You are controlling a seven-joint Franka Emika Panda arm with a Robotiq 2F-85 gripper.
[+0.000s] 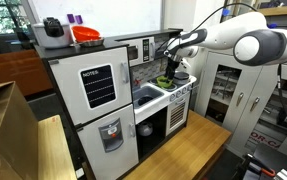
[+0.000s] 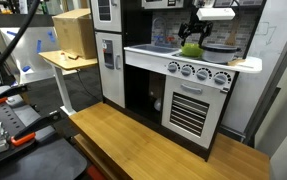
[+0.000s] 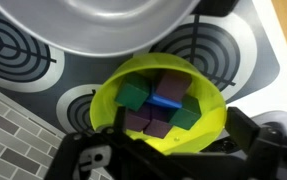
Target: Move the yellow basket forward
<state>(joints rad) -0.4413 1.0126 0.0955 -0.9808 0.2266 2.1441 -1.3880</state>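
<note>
The yellow basket (image 3: 198,120) is a lime bowl holding green, blue and purple blocks. It sits on the toy stove top (image 3: 238,55), just in front of a burner. In both exterior views it shows under my hand (image 1: 164,80) (image 2: 191,48). My gripper (image 3: 183,135) is right above it with its fingers wide apart. The left finger is over the basket's inside near the left rim, and the right finger is beside the outer right rim. The basket's near rim is hidden by the gripper body. My gripper also shows in both exterior views (image 1: 173,68) (image 2: 196,30).
A large silver pot (image 3: 93,25) stands close behind the basket on the back burner. An orange-red bowl (image 1: 85,34) and a grey pot (image 1: 51,30) sit on top of the toy fridge. The sink (image 1: 146,97) is beside the stove. The stove's front edge with knobs (image 2: 198,71) is near.
</note>
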